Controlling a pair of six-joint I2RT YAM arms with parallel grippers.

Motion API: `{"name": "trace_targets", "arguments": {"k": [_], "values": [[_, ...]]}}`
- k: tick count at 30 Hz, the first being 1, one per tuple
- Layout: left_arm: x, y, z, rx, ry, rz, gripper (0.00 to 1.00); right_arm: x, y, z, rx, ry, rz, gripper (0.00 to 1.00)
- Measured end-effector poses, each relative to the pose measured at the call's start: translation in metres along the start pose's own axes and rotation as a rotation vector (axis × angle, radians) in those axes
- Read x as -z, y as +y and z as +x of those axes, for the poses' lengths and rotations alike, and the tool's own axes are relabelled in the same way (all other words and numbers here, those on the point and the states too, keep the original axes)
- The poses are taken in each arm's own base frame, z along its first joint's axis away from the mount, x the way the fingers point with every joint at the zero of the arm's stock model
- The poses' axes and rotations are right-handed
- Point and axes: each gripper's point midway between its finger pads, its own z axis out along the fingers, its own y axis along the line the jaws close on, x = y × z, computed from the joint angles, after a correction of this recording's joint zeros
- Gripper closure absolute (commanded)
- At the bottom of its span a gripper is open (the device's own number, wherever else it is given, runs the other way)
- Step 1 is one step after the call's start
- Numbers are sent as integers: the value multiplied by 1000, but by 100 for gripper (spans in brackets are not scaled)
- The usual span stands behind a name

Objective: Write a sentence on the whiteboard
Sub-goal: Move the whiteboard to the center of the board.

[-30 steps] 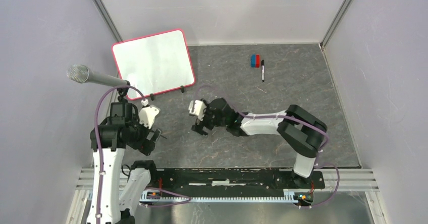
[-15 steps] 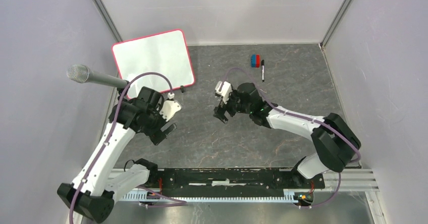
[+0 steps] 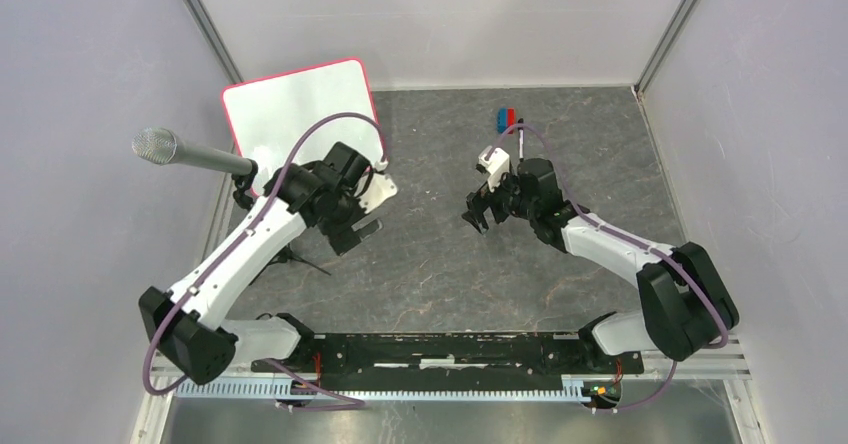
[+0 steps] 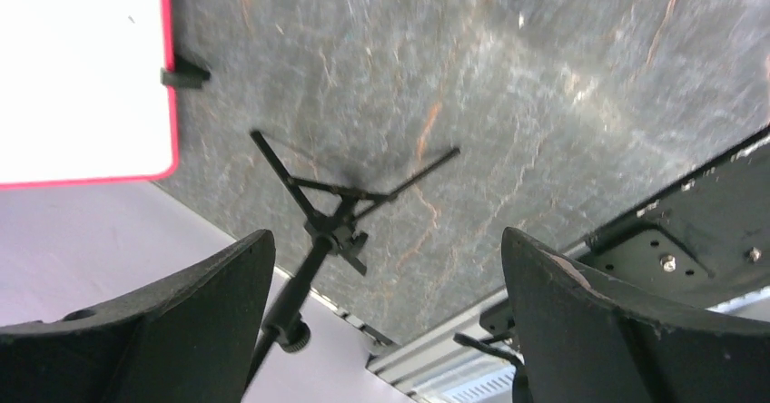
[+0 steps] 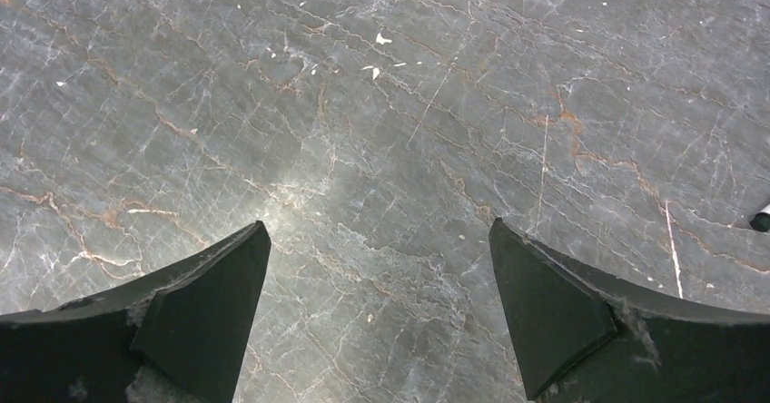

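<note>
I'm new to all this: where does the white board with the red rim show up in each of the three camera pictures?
Top external: the whiteboard lies at upper left, on the far left corner of the grey veined tabletop.
Left wrist: the whiteboard fills the top left corner, with a black clip on its rim.
Right wrist: not in it.
Shared landmark: that tabletop, in all three.

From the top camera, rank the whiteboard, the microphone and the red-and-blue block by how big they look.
1. whiteboard: largest, even with its near corner covered.
2. microphone: long but slim. It seems raised nearer the camera, so it may look bigger than it is.
3. red-and-blue block: clearly smallest.
</note>
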Motion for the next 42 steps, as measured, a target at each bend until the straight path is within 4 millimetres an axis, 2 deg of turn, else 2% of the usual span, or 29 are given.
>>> {"name": "trace_targets", "arguments": {"k": [5,9,13,18,21,25,30,35,42], "values": [[1,17,-48,-16,-44,-52,0,-10,-5,1,-38,15,16,2],[-9,41,-71,-104,-25,-133,0,-11,-13,2,-60,21,31,3],[-25,47,-74,-268,-1,-139,2,1,-37,3,-104,4,61,4],[-38,44,-85,-534,-37,-91,6,31,-71,-6,-144,-44,118,4],[-53,41,-91,-719,-49,-48,9,48,-79,-10,-149,-76,139,3],[-80,42,-90,-924,-31,14,15,66,-82,-7,-161,-97,152,3],[-114,57,-89,-1112,-8,75,22,76,-83,-4,-179,-105,154,3],[-139,65,-87,-1249,-10,122,30,85,-80,-6,-173,-126,161,2],[-168,70,-99,-1406,-31,113,38,92,-82,-2,-181,-130,179,2]]}}
